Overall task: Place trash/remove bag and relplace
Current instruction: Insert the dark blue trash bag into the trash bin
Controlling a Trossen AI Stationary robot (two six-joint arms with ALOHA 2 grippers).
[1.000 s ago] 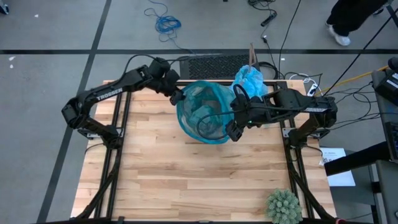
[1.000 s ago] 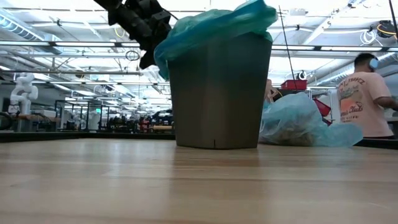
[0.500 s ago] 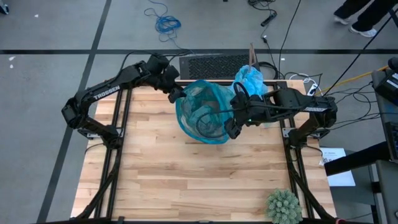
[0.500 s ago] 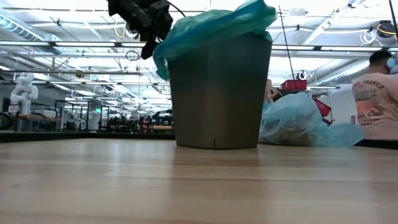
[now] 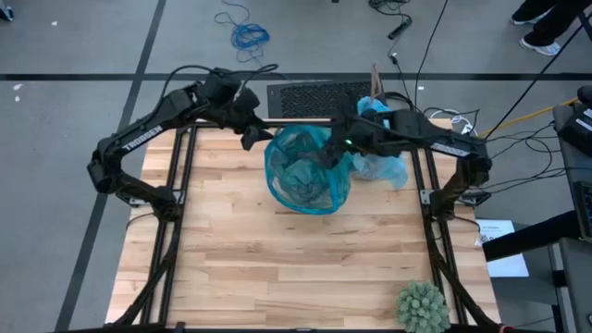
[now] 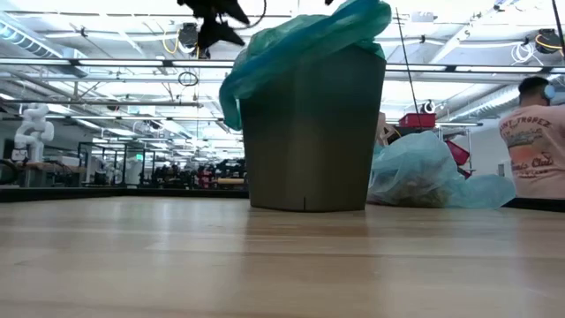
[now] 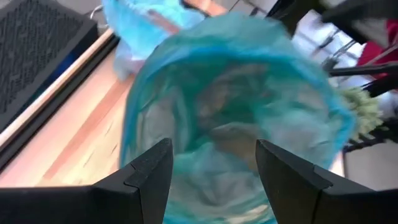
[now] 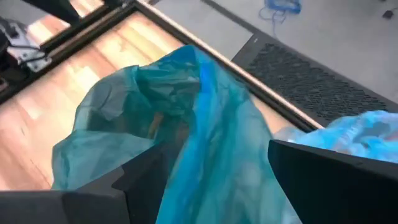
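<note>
Left gripper [image 5: 252, 134]: my fingers spread wide, empty, above the bin's [image 6: 309, 132] far-left rim.
Right gripper [image 5: 326, 157]: my fingers apart over the teal liner [image 5: 305, 171].
Pale blue bag [image 5: 377, 139]: beside the bin.

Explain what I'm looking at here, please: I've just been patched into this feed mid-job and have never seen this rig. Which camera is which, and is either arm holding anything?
You see two dark robot arms at a wooden table, each ending in a two-finger gripper. One camera looks straight down from above, one sits at table-top height, and one rides on each wrist.

In the middle stands a dark bin lined with a teal-green bag. Behind it lies a bulging pale blue bag, the old liner. A spiky green ball sits at the near right corner.

The left gripper hovers open at the bin's far left rim. The right gripper is open over the far right rim, with teal bag plastic between its fingers. Neither grips anything.
</note>
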